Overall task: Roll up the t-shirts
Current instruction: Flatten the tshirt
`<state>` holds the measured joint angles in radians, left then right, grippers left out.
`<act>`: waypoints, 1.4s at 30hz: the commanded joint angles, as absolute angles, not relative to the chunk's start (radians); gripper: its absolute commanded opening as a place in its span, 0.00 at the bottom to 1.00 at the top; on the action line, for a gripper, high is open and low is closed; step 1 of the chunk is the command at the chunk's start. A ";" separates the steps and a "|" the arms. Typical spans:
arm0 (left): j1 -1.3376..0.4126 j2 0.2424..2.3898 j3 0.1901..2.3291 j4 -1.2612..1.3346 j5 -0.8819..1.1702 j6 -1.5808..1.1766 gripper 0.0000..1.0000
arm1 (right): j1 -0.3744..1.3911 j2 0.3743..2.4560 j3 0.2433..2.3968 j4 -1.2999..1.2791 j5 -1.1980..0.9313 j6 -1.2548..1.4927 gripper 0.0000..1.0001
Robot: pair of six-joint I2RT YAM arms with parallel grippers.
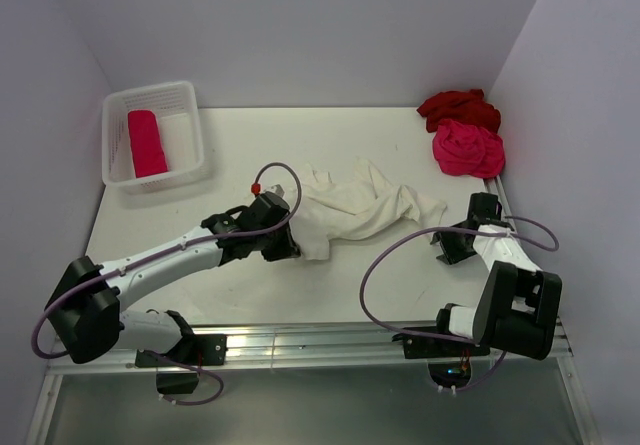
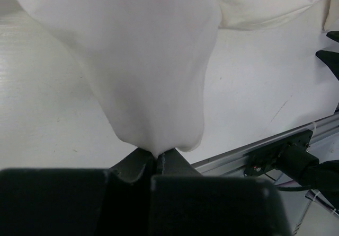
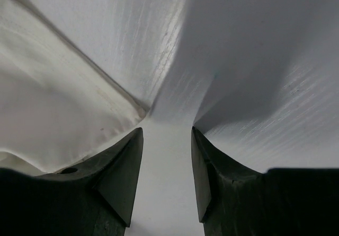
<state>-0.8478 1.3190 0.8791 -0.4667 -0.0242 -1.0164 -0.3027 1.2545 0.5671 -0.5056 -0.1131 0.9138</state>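
1. The left gripper [image 2: 159,159] is pressed together, pinching a fold of the cream-white t-shirt [image 1: 350,205]. In the left wrist view the cloth bunches into the closed fingertips and fans out away from them.
2. The right gripper [image 3: 167,162] has its jaws spread with nothing clamped. Between them I only see bare table [image 1: 250,145], and the shirt's edge lies just off the left finger. That view is so close-up I honestly can't say if the cloth touches it.
3. Where the shirt is: mid-table, crumpled and stretched out sideways between the two grippers. The left one is on its near-left corner and the right one sits just by its right end.
4. Progress, as I read it: one down. A pink-red roll [image 1: 147,143] is lying in the white basket [image 1: 190,95] at the far left.
5. What's left: the cream one isn't flattened, never mind rolled. The dark red t-shirt [image 1: 458,108] and the hot pink t-shirt [image 1: 468,148] sit heaped in the far right corner, touching each other and well apart from the left gripper, with the hot pink one close behind the right gripper. So that's three to go.
6. Pose: the left arm reaches long and low, diagonally from its base toward the table's middle. The right arm is folded up tight at the elbow, with its wrist angled down toward the shirt's end.
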 commanded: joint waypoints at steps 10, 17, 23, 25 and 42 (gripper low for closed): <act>-0.853 1.282 0.900 -0.514 -0.028 -1.014 0.00 | -0.328 1.258 0.502 -0.350 -0.089 1.120 0.50; -0.853 1.299 0.940 -0.543 -0.035 -0.988 0.00 | -0.325 1.356 0.503 -0.339 -0.103 1.183 0.38; -0.848 1.324 0.980 -0.569 -0.048 -0.973 0.00 | -0.319 1.399 0.497 -0.333 -0.075 1.197 0.12; -0.847 1.333 1.008 -0.589 -0.046 -0.968 0.00 | -0.319 1.407 0.526 -0.366 -0.081 1.187 0.00; -0.831 1.116 1.429 -0.830 -0.187 -1.060 0.00 | -0.281 0.991 0.982 -0.890 -0.098 0.841 0.00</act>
